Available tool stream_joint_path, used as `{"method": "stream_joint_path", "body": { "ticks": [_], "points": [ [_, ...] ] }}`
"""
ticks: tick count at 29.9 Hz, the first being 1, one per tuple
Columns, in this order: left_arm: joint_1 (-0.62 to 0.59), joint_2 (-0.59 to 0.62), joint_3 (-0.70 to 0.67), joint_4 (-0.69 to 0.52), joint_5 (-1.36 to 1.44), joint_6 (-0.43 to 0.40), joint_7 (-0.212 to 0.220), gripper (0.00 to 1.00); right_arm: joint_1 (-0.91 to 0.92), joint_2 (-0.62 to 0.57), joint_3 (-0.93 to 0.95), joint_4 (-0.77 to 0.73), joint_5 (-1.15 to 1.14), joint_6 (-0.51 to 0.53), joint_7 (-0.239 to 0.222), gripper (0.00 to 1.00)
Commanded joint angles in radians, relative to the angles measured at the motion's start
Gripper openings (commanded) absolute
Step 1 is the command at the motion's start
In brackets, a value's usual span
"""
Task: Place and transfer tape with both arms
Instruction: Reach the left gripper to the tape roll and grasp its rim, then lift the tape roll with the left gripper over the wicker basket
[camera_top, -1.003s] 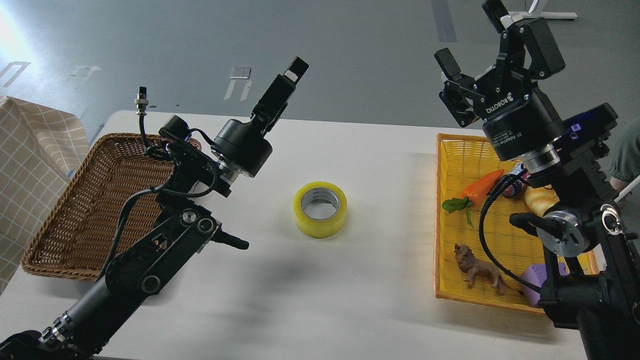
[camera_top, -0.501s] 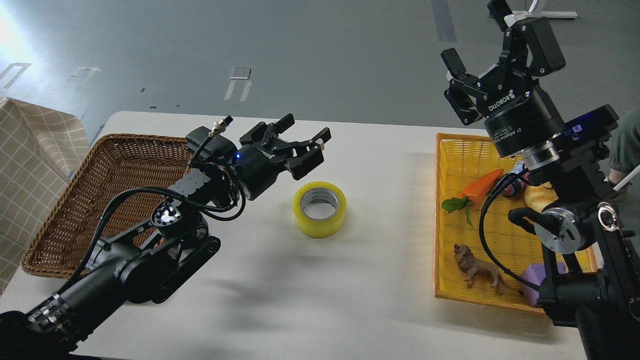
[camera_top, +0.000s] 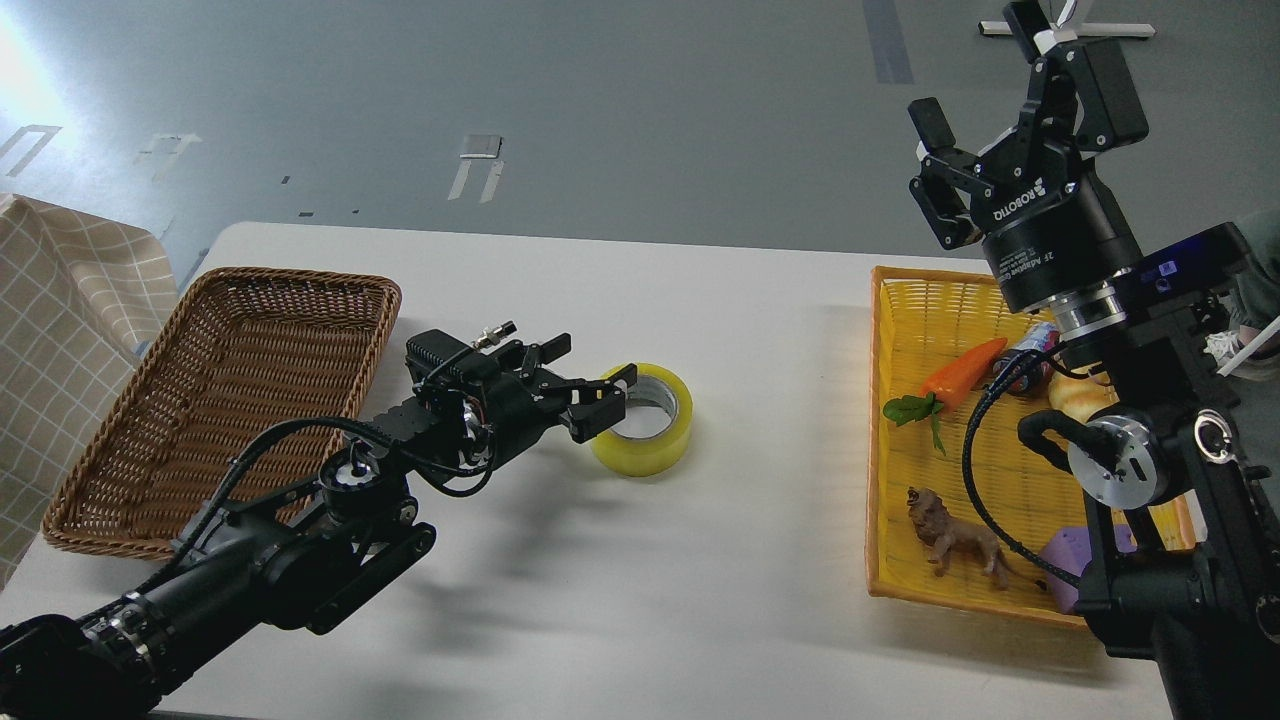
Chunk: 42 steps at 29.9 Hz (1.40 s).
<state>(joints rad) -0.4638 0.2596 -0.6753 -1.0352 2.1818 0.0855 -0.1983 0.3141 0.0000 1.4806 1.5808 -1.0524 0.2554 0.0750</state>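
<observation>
The tape (camera_top: 655, 440), a glossy yellow roll with a grey-white core, lies flat on the white table (camera_top: 700, 600) near its middle. My left gripper (camera_top: 590, 385) is open and low over the table at the tape's left side. Its near finger overlaps the roll's left rim; I cannot tell if it touches. My right gripper (camera_top: 985, 80) is open and empty, raised high above the far end of the yellow basket (camera_top: 930, 300), fingers pointing up and away.
A brown wicker basket (camera_top: 220, 400) stands at the table's left. The yellow basket at the right holds a toy carrot (camera_top: 965, 370), a toy lion (camera_top: 955, 540), a croissant toy (camera_top: 1080, 395) and a purple piece (camera_top: 1065, 555). A checked cloth (camera_top: 60, 330) hangs at far left.
My left arm has swung down from a raised pose, and its open gripper has dropped to the tape's left rim. My right gripper has drifted slightly right. The tape has not moved.
</observation>
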Motion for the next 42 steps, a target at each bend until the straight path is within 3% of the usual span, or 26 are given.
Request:
{"method": "stream_joint_path", "body": {
  "ticks": [1, 6, 13, 25, 31, 36, 42],
  "points": [
    [-0.001, -0.005, 0.000, 0.012, 0.000, -0.001, 0.002, 0.98, 0.008, 0.000, 0.000, 0.001, 0.000, 0.001, 0.000, 1.00],
    [0.001, -0.011, -0.004, 0.012, 0.000, -0.021, 0.006, 0.98, 0.016, 0.000, -0.002, 0.001, 0.000, 0.001, 0.000, 1.00],
    [-0.004, -0.017, -0.001, 0.012, 0.000, -0.062, 0.063, 0.98, -0.001, 0.000, -0.002, -0.013, 0.000, 0.001, 0.000, 1.00],
    [-0.012, -0.057, 0.000, 0.015, 0.000, -0.124, 0.065, 0.98, -0.004, 0.000, -0.002, -0.016, -0.001, 0.001, 0.000, 1.00],
    [-0.013, -0.053, 0.000, 0.018, 0.000, -0.145, 0.063, 0.98, -0.009, 0.000, -0.002, -0.016, -0.003, -0.001, 0.000, 1.00],
    [-0.021, -0.031, 0.002, 0.017, 0.000, -0.216, 0.062, 0.96, -0.035, 0.000, -0.002, -0.016, -0.003, -0.001, 0.000, 1.00],
    [-0.047, -0.007, 0.020, 0.020, 0.000, -0.222, 0.063, 0.96, -0.047, 0.000, 0.001, -0.015, -0.004, -0.005, 0.002, 1.00]
  ]
}}
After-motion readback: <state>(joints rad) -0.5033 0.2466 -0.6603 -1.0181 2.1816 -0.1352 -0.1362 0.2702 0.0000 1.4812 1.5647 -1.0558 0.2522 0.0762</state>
